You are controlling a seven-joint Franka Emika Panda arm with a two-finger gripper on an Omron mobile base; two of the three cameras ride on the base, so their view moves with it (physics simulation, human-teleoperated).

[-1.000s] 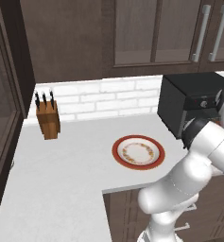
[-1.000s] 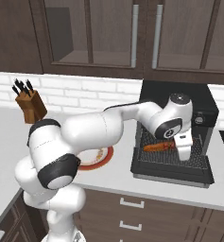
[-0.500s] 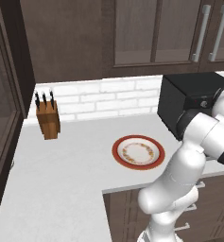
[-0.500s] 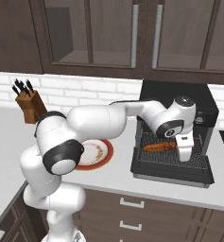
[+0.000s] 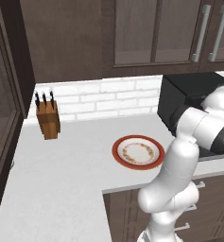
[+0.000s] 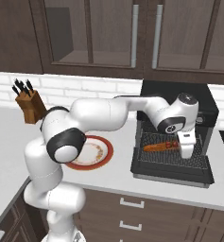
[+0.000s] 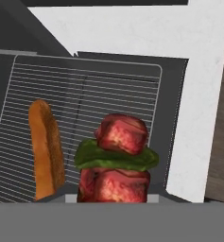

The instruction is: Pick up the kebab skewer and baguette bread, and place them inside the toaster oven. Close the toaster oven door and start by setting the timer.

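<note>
The black toaster oven [image 6: 176, 101] stands on the counter with its door [image 6: 172, 171] dropped open. The orange-brown baguette bread [image 6: 161, 146] lies on the wire rack [image 7: 108, 94], and in the hand view the baguette [image 7: 46, 149] is at the left. My gripper [image 6: 185, 151] hangs over the right side of the rack, beside the baguette's end, shut on the kebab skewer [image 7: 118, 163]. The skewer's red meat chunks and a green piece fill the hand view's foreground and hide the fingertips.
A red-rimmed plate [image 6: 92, 152] lies bare on the white counter left of the oven; in the left base view the plate [image 5: 138, 152] is at the centre. A wooden knife block [image 5: 47, 120] stands by the brick wall. Dark cabinets hang above.
The hand has stayed over the oven rack with the skewer, rising slightly. The arm's elbow has swung, changing its pose in both base views.
</note>
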